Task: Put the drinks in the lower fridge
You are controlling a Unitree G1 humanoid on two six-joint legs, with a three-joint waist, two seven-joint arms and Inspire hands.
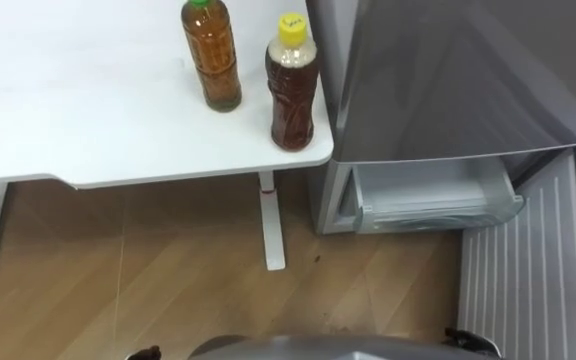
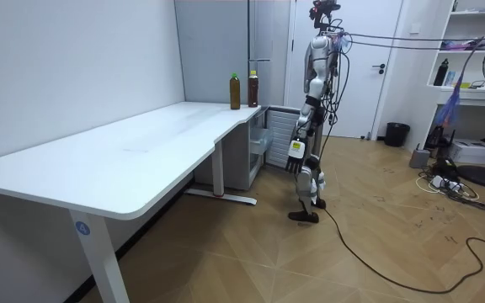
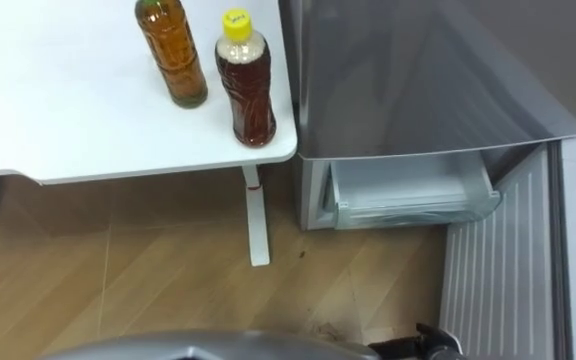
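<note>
Nothing is going in yet. The left hand (image 2: pixel 296 150) is hanging low, open and empty. The lower fridge drawer (image 1: pixel 438 200) is sitting open, and the 2 drinks, green-capped bottle (image 1: pixel 212 55) and yellow-capped bottle (image 1: pixel 292 85), are standing on the table (image 1: pixel 68 120) corner, waiting.

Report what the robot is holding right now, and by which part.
Neither drink is held: the green-capped bottle and the yellow-capped bottle both stand free on the white table, beside the fridge.
</note>
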